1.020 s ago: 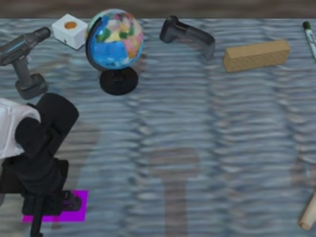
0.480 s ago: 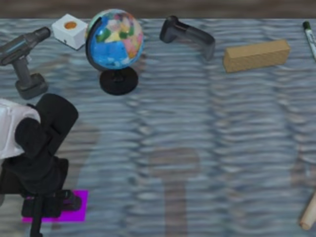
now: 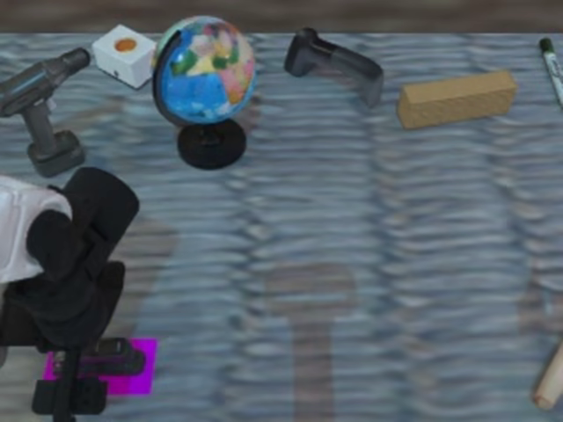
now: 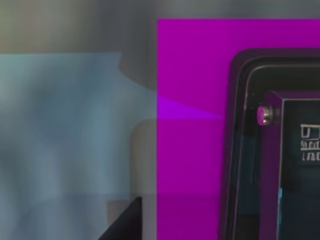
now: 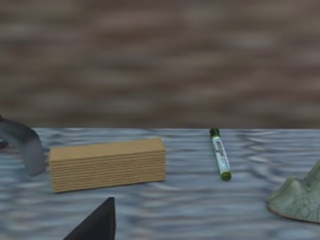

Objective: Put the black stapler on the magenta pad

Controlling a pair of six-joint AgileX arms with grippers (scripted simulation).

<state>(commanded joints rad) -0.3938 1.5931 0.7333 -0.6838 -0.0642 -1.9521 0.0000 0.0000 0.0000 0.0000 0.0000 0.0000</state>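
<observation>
The black stapler [image 3: 113, 357] lies flat on the magenta pad [image 3: 145, 352] near the table's front left corner. The left wrist view shows the stapler [image 4: 280, 165] from above, resting on the pad [image 4: 192, 125]. My left gripper [image 3: 69, 394] is open and stands just in front of the pad, beside the stapler and not touching it. One dark fingertip [image 4: 125, 225] shows off the pad's edge. My right arm is outside the top view. Only one fingertip [image 5: 97, 225] of its open gripper shows, low over the table's right side.
Along the back stand a grey drill [image 3: 40, 97], a white box [image 3: 123, 54], a globe [image 3: 204, 70], a dark scanner [image 3: 334, 60], a wooden block [image 3: 456, 98] and a green marker [image 3: 552, 66]. A wooden roller [image 3: 550, 378] lies front right, a cracked green object [image 5: 300, 200] near the marker.
My left gripper has let go of the stapler and drawn back toward the table's front edge. The stapler stays on the magenta pad.
</observation>
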